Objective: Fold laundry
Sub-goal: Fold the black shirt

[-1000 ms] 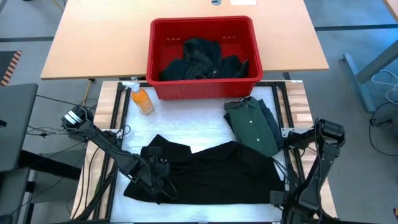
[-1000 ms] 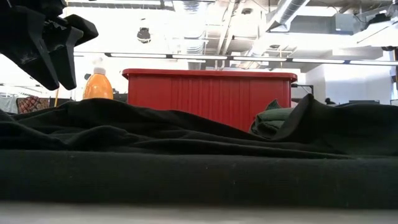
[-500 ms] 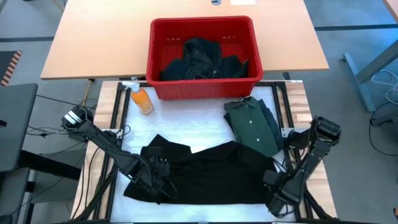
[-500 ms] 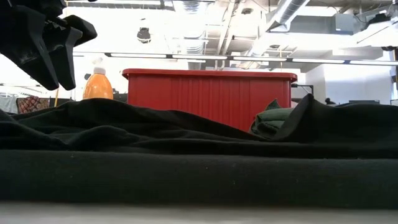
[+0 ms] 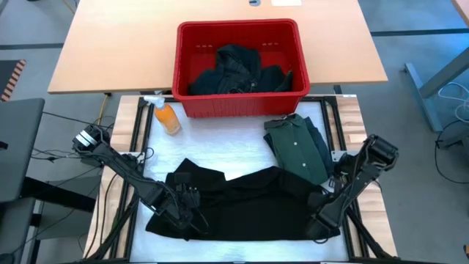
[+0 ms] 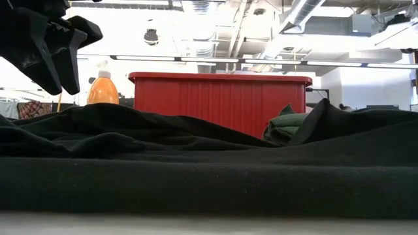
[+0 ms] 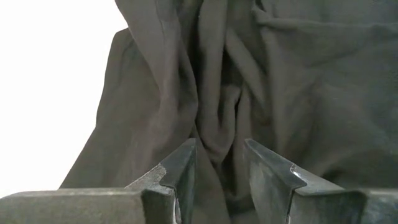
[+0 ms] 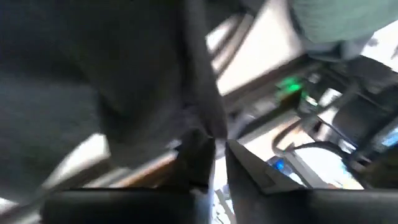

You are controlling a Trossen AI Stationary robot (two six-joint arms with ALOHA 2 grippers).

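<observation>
Black garment (image 5: 242, 202) spread flat on white bench (image 5: 220, 150), below red basket (image 5: 238, 59) and folded green shirt (image 5: 297, 150). Left claw (image 5: 187, 205) open and empty above a bunched fold at its left side. Right claw (image 5: 322, 220) at its right corner, grip impossible to tell. Risk: uneven pulling, wrinkling or dragging cloth off the edge.

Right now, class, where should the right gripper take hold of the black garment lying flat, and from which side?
Grip the black garment at its loose right-hand edge, coming from the table's right side, where the right gripper already sits. The cloth lies spread flat, so only an edge gives the fingers something to pinch.
</observation>
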